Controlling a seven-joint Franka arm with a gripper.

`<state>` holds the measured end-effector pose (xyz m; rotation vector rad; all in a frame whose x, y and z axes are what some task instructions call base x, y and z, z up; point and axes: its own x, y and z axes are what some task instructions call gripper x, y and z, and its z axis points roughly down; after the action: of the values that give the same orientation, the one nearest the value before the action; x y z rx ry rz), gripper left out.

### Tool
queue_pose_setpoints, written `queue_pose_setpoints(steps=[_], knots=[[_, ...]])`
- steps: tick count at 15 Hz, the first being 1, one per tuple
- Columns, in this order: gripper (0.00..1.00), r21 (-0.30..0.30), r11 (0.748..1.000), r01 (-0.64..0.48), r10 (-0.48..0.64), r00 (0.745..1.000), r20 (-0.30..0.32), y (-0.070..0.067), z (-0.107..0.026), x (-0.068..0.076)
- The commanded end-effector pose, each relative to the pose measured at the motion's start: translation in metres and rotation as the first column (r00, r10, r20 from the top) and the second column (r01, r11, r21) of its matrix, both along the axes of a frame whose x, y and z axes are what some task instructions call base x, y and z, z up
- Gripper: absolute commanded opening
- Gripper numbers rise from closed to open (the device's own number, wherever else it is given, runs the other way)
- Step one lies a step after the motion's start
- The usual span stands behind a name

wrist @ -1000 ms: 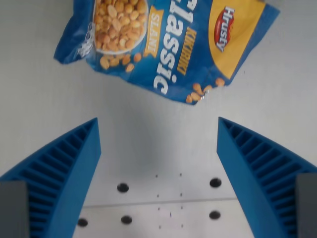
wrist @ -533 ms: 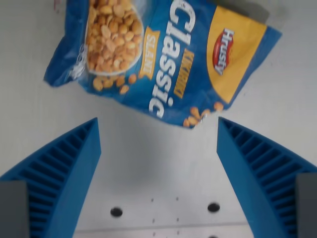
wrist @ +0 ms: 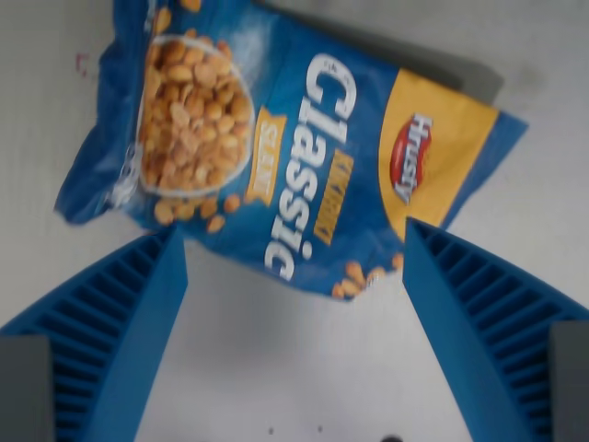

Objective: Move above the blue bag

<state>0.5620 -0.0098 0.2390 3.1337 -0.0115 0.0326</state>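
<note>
The blue bag lies flat on the white table, filling the upper half of the wrist view. It is printed with "Classic", a bowl of yellow kernels and a yellow corner with a red logo. My gripper is open, its two blue ribbed fingers standing wide apart at the bottom left and bottom right. The midpoint between the fingertips sits over the bag's near edge. Nothing is held.
The white table shows below the bag, with small dark holes at the bottom edge. A grey shadow or edge lies behind the bag at the top right.
The whole scene has slid downward in the view, so the camera has moved toward the bag. The bag now reaches between the fingertips. The jaws stay open.
</note>
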Motion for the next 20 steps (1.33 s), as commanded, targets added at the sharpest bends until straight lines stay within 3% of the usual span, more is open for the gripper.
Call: queue_pose_setpoints(steps=[1,10,20], knots=[[1.0,0.007,0.999,-0.037,0.037,0.999,-0.003,-0.006,-0.006,0.01],[1.0,0.016,0.999,-0.039,0.039,0.999,-0.009,-0.011,-0.03,0.026],[1.0,0.022,0.999,-0.03,0.03,1.0,0.005,-0.013,-0.039,0.029]])
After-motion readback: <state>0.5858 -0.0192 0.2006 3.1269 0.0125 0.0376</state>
